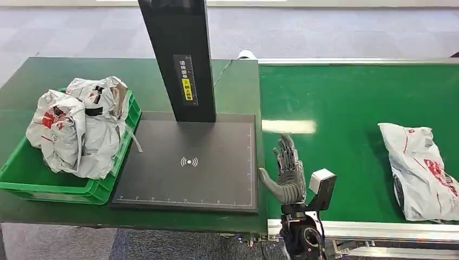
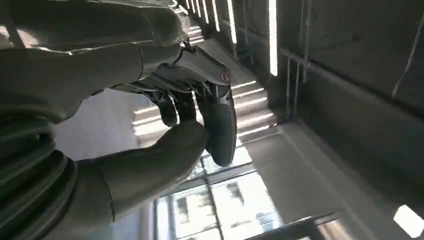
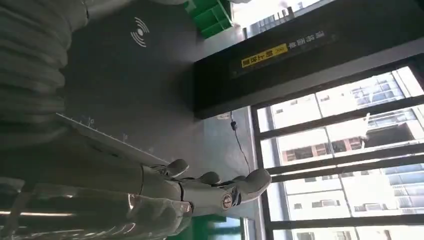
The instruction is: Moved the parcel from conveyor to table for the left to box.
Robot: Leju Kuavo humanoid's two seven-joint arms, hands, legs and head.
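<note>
The right hand is grey, with a thick pale thumb and darker segmented fingers; a small white-faced box sits at its wrist above black joints. The left hand shows grey ribbed covering, glossy dark fingertips and what may be a small red-ringed screw

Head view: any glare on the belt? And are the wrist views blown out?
Head view: one bright ceiling-light reflection on the conveyor belt, just beyond the right hand; parcel stays readable. Right wrist view: windows overexposed, black scan pad dim. Left wrist view: left hand backlit, soft.
</note>
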